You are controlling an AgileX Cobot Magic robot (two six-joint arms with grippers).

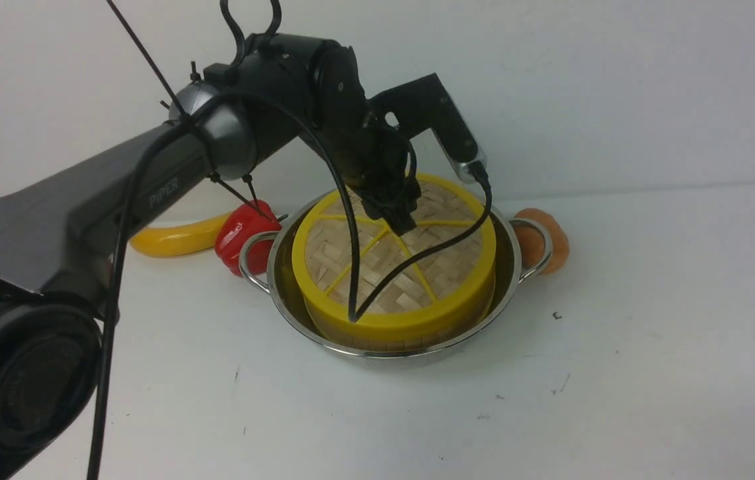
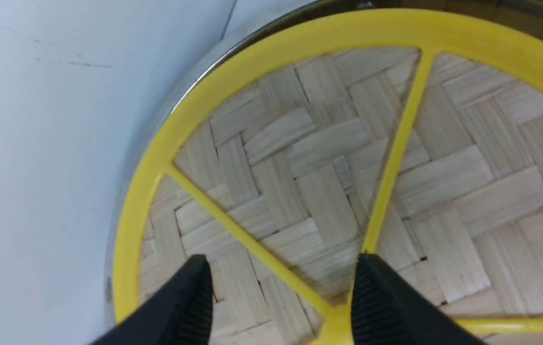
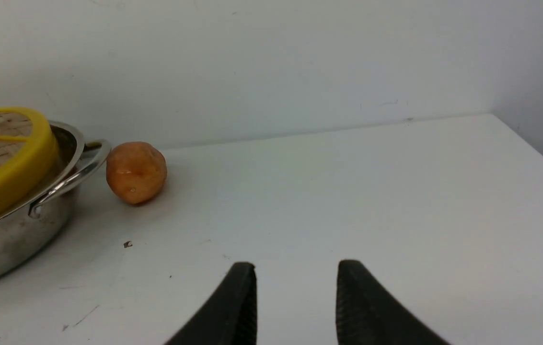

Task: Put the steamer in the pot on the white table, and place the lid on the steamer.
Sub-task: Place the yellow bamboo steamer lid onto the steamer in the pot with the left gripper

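The lid (image 1: 444,267), a woven disc with a thick yellow rim and spokes, lies flat on top of the steamer (image 1: 410,344). Only a strip of the steamer's wooden wall shows beneath it. Both sit inside the shiny pot (image 1: 272,280) on the white table (image 1: 617,367). My left gripper (image 1: 400,223) hangs open just over the lid's (image 2: 300,143) centre. Its fingers stand either side of the yellow knob (image 2: 336,326) and are starting to close on it. My right gripper (image 3: 296,264) is open and empty above bare table, to the right of the pot (image 3: 3,239).
A yellow banana (image 1: 170,240) and a red pepper (image 1: 237,237) lie by the pot's left handle. An orange-brown round fruit (image 1: 554,240) sits by the right handle (image 3: 70,177), seen also as the fruit (image 3: 135,172) in the right wrist view. A wall stands close behind.
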